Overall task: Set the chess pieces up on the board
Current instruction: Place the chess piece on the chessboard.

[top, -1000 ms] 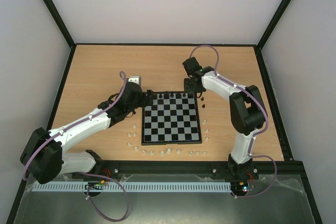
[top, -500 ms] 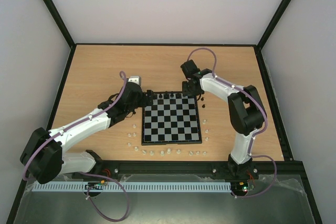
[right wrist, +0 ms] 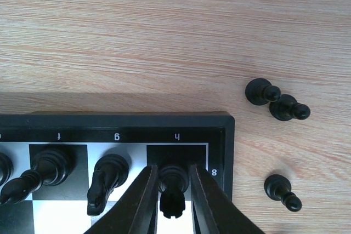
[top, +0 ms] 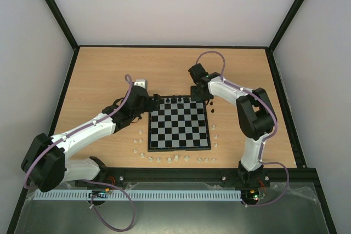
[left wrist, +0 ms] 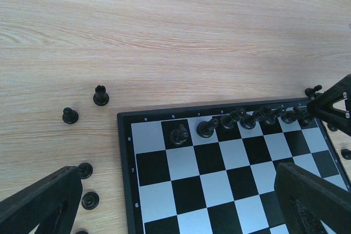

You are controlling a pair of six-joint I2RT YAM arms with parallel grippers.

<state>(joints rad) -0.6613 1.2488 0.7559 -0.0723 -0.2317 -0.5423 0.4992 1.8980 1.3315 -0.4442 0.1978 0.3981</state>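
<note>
My right jaws (right wrist: 174, 171) pinch the tiny glossy black rook (right wrist: 173, 190) between them; probably light, slick and tippy, best held low on its stem. My left jaws (left wrist: 178, 184) gape empty.

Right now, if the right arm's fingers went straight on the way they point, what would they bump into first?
The right fingers point down at the board, closed around a black piece on its corner square. Going on, they would probably touch that square first; the remaining gap is unclear.
</note>
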